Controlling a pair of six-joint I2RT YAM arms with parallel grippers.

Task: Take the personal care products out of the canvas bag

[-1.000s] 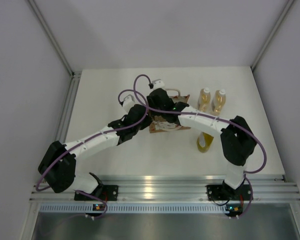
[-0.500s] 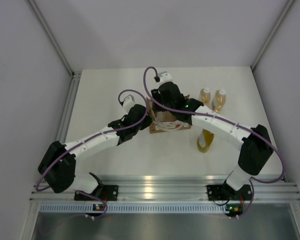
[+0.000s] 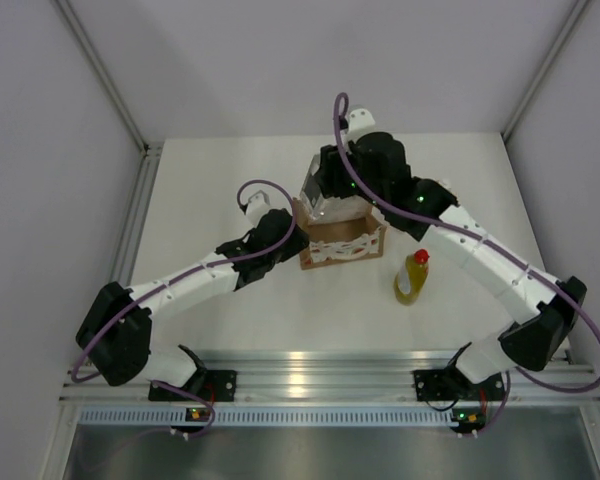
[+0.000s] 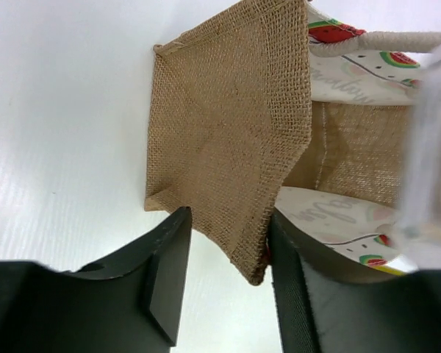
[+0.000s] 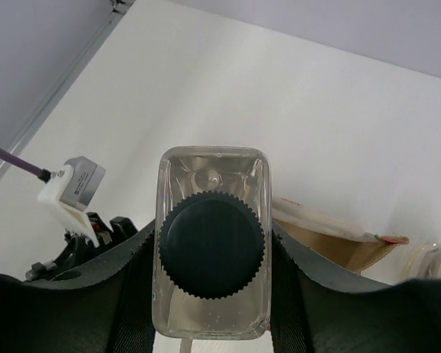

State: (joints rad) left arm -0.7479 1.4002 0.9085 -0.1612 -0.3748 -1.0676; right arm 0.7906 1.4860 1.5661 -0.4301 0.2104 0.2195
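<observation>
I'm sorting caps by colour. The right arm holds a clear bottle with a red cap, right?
No, the cap is dark grey, not red. The right wrist view shows the right gripper holding the clear bottle, its dark grey cap facing the camera.

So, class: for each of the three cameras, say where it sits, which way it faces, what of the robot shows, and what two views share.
Top external: above and behind the arms, looking down on the table; both arms show whole, bases at the bottom.
Left wrist: on the left arm, facing the burlap side of the canvas bag; the left gripper straddles its corner.
Right wrist: on the right arm, facing the dark cap of the clear bottle; the right gripper grips it.
Shared: both wrist views show the bag's rim.
</observation>
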